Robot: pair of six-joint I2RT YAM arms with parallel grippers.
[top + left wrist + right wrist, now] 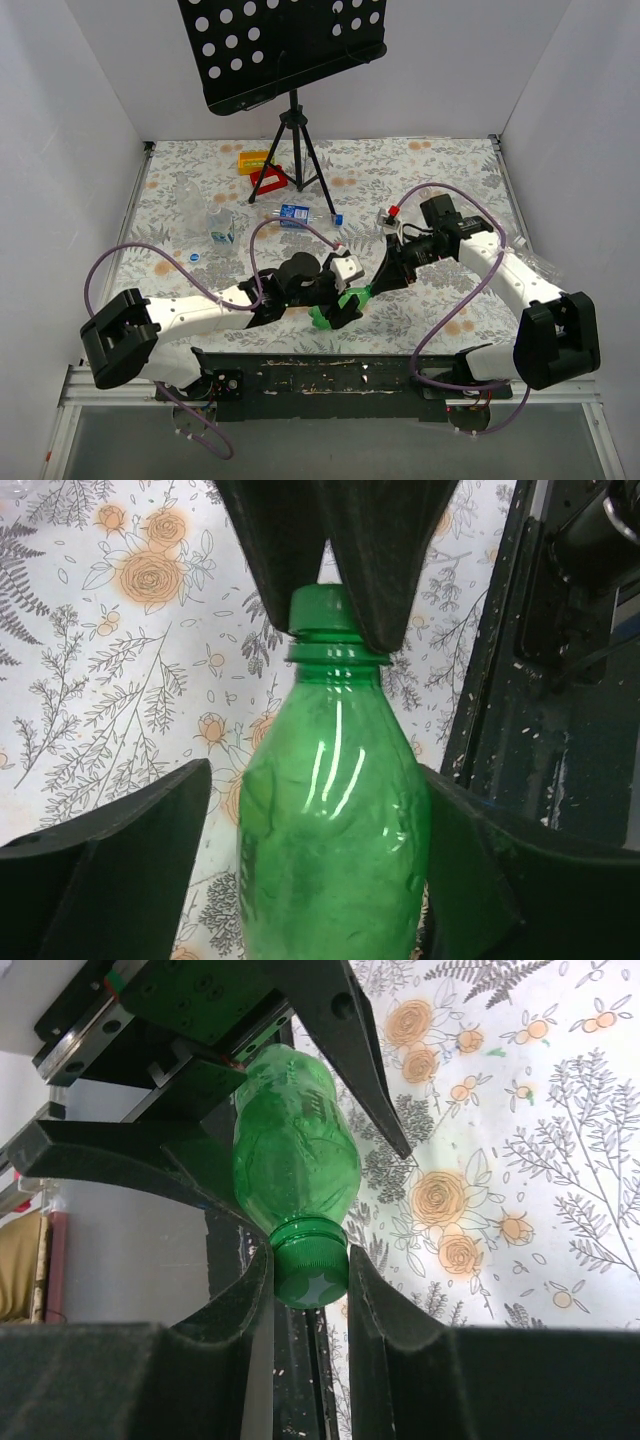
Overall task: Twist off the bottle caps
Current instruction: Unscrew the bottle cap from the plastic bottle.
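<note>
Near the table's front edge, between the arms, the left gripper [315, 775] is closing around the body of the green bottle [295, 1140], and the right gripper [312, 1278] is clamping the green cap [322, 608]. The twist is likely going best with the right wrist rolling about the bottle's axis once the left is holding the body firm. The bottle is lying roughly level, its long axis running left to right, cap pointing toward the right arm. Farther back, a labelled bottle [300, 213] is lying on its side.
</note>
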